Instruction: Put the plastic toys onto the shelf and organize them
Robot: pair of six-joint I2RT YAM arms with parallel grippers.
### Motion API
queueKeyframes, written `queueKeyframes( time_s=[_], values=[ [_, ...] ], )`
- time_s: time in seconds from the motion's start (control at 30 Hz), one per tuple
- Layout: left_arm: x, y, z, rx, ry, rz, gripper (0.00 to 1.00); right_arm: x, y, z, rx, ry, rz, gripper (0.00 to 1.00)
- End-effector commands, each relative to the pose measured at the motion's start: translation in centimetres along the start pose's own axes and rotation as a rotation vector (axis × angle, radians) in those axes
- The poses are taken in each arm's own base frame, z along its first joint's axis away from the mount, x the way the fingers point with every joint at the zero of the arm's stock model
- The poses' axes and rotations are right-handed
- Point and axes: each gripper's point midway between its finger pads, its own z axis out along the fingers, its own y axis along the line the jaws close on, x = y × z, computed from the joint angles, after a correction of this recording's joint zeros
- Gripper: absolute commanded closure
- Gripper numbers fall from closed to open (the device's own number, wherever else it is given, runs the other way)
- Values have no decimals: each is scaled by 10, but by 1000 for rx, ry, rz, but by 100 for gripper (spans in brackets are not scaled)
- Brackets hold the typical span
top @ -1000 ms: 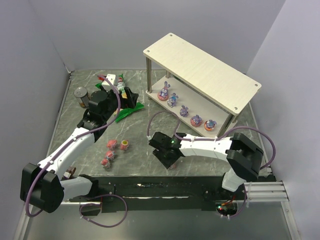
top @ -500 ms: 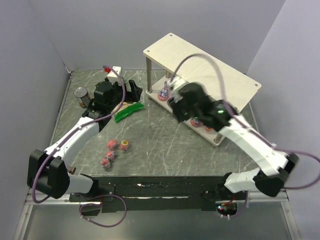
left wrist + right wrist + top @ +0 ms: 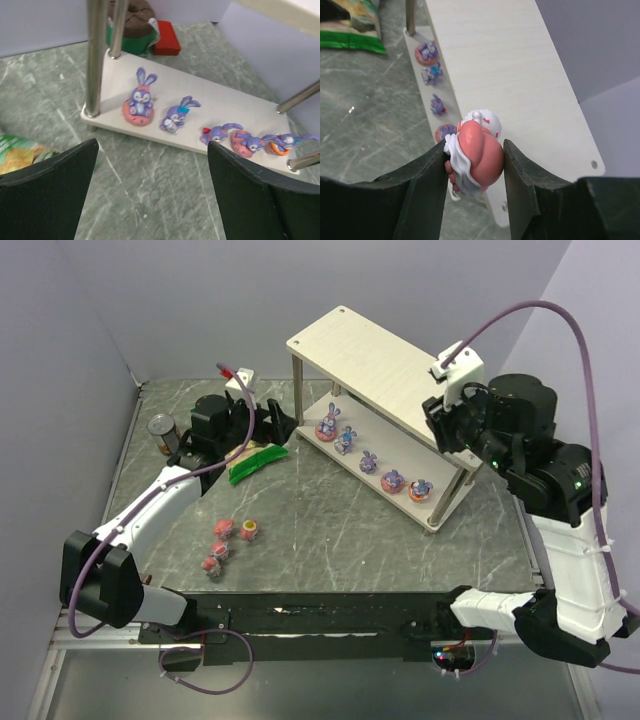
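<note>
Just now my right arm has made a big swing: a second ago it was low over the middle of the bench, half a second ago it was sweeping past the lower tier, and now it is lifted high over the right end of the shelf. My right gripper is closed snugly around a pink-red toy with a white frill, holding it in the air above the top board, clear of the wood and near its front-right corner. My left arm has crept forward too; my left gripper is spread wide with nothing between the fingers, facing the left end of the lower board, where five purple bunnies already sit in a row, the last ones to the right leaning or lying over. The four loose toys on the bench to the left have not shifted across these moments, and the chip bag and can are where they were. I read this as the carry being nearly over: the pink-red toy is the first headed for the top board, so the lowering and letting go come next, and I should come down gently so the rounded toy does not roll toward the edge. Four more trips would then remain.
</note>
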Motion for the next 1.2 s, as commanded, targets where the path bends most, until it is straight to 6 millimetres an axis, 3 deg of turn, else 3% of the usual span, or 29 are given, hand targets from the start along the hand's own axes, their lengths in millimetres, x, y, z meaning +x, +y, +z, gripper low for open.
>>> queueKeyframes(
  time_s=[0.0, 0.33, 0.53, 0.7, 0.8, 0.97, 1.17],
  values=[
    [-31, -28, 7, 122, -67, 40, 4, 19, 5, -13, -101, 66, -81, 100],
    [-38, -36, 12, 128, -69, 70, 4, 23, 12, -5, -253, 82, -17, 100],
    [-45, -53, 15, 159, -76, 101, 4, 29, -6, 15, -242, 137, 49, 100],
    [-44, -68, 27, 162, -44, 159, 4, 6, -24, 22, -199, 87, 87, 100],
    [-42, -74, 27, 171, -30, 165, 4, 16, -29, 28, -171, 137, 109, 100],
    [-53, -80, 21, 185, -58, 163, 4, 38, -19, 37, -202, 220, 143, 100],
    [-64, -97, 20, 250, -76, 151, 4, 44, -18, 41, -201, 246, 163, 98]
  ],
)
